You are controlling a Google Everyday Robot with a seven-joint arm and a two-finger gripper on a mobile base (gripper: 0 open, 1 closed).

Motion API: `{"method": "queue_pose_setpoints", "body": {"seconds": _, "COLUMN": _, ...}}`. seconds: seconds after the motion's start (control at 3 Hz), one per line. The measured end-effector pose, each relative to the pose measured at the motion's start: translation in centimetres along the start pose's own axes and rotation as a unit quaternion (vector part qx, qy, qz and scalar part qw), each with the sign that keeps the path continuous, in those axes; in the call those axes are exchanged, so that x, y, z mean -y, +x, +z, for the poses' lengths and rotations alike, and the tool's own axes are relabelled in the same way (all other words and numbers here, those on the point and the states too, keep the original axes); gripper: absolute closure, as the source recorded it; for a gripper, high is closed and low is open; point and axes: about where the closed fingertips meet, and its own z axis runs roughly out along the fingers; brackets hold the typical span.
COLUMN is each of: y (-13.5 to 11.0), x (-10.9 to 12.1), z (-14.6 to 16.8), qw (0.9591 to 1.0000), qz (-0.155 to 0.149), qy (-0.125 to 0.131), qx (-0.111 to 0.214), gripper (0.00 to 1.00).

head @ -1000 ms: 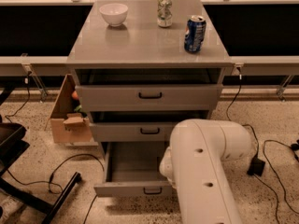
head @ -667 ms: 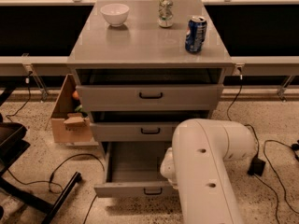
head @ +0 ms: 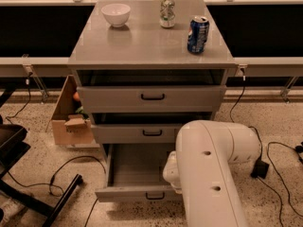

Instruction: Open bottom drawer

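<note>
The bottom drawer (head: 124,193) of the grey cabinet (head: 142,46) stands pulled out towards me. Its grey tray (head: 137,167) shows from above and looks empty. Its front carries a small black bar handle (head: 155,196). My white arm (head: 213,174) comes in from the lower right and covers the drawer's right part. My gripper (head: 171,173) is at the arm's left end, just above the drawer's front right, close to the handle and mostly hidden by the arm. The middle drawer (head: 142,133) and the tall top drawer (head: 151,97) both are shut.
On the cabinet top stand a white bowl (head: 116,14), a silver can (head: 166,11) and a blue can (head: 197,34). A cardboard box (head: 71,117) sits on the floor to the left. Cables (head: 71,167) and a black chair base (head: 28,197) lie at the lower left.
</note>
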Motion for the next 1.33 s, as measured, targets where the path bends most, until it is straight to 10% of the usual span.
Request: {"method": "queue_pose_setpoints", "body": {"seconds": 1.33, "y": 1.4, "x": -2.1, "z": -0.6, "qw": 0.9993, "qz": 0.036, "qy": -0.009, "qx": 0.005, "gripper": 1.00}}
